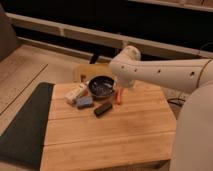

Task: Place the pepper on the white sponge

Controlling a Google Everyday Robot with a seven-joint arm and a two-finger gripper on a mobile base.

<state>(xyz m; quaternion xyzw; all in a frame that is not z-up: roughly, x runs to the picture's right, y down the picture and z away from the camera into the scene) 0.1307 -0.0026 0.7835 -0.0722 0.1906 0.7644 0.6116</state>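
Note:
The pepper (119, 98) is small and orange-red and stands just right of a dark bowl (101, 86) on the wooden table (120, 135). The white sponge (76, 93) lies left of the bowl, at the table's back left. My gripper (120, 90) hangs under the thick white arm (160, 72), right above the pepper and beside the bowl's right rim. The arm hides most of it.
A blue sponge (84, 102) lies in front of the white sponge. A black block (103, 108) lies in front of the bowl. A dark mat (25, 125) lies on the floor left of the table. A long bench rail (75, 32) runs behind.

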